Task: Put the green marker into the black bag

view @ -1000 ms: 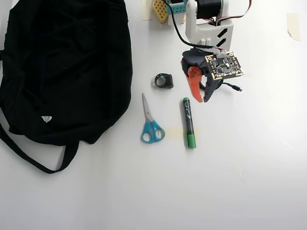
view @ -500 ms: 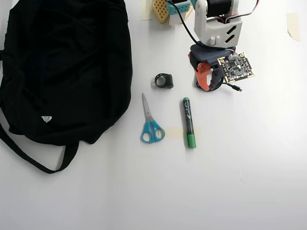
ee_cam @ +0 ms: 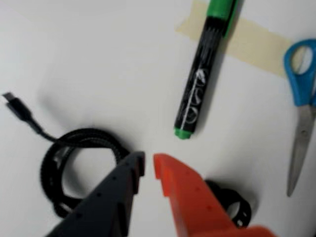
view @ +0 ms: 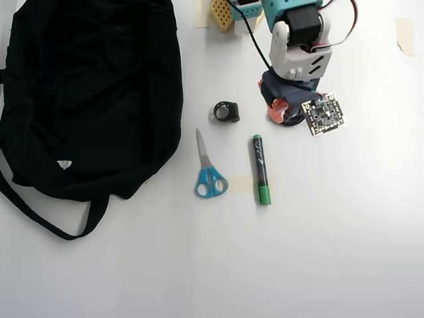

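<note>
**On white table: gripper near-closed, empty, above marker's near end**

Near top centre of overhead view, gripper (view: pixel 283 114) pointing down at table, mostly hidden under white wrist housing and small circuit board (view: pixel 322 113). In wrist view, gripper (ee_cam: pixel 148 167) with black finger (ee_cam: pixel 114 197) on left and orange finger (ee_cam: pixel 185 197) on right, tips almost together, only a thin gap, nothing held between.

Green marker (view: pixel 261 169) flat on table, lengthwise top to bottom in overhead view, green cap toward bottom, lying across strip of beige tape (view: pixel 241 183). Wrist view: green marker (ee_cam: pixel 202 74) just beyond fingertips, small green end nearest, white print on black barrel, not touched.

Black bag (view: pixel 86 93) filling left part of overhead view, strap (view: pixel 46 222) looping out at lower left, small white tag (view: pixel 63 163) visible. Well apart from marker.

Blue-handled scissors (view: pixel 208 169) between bag and marker, blades toward top, closed; wrist view scissors (ee_cam: pixel 302 103) at right edge. Small black clip-like thing (view: pixel 226 111) above scissors, kind unclear. Coiled black cable (ee_cam: pixel 74 158) in wrist view left of black finger, plug end (ee_cam: pixel 15 106) trailing toward left edge.
</note>
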Controlling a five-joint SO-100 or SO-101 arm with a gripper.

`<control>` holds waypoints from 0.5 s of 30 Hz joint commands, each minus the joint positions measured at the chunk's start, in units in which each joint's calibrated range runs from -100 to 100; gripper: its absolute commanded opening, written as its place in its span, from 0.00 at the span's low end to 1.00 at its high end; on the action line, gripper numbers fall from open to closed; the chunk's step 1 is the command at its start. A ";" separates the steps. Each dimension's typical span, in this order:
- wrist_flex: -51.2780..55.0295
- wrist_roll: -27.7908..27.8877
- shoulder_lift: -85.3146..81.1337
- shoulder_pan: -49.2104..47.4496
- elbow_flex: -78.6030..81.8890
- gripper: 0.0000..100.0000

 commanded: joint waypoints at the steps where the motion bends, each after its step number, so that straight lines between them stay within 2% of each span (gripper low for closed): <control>1: -0.34 0.91 1.95 0.53 -5.11 0.03; 4: -0.34 0.91 4.61 1.51 -8.08 0.05; 10: -0.34 0.39 9.25 2.63 -12.93 0.15; 15: -0.25 -3.39 13.24 3.38 -16.34 0.16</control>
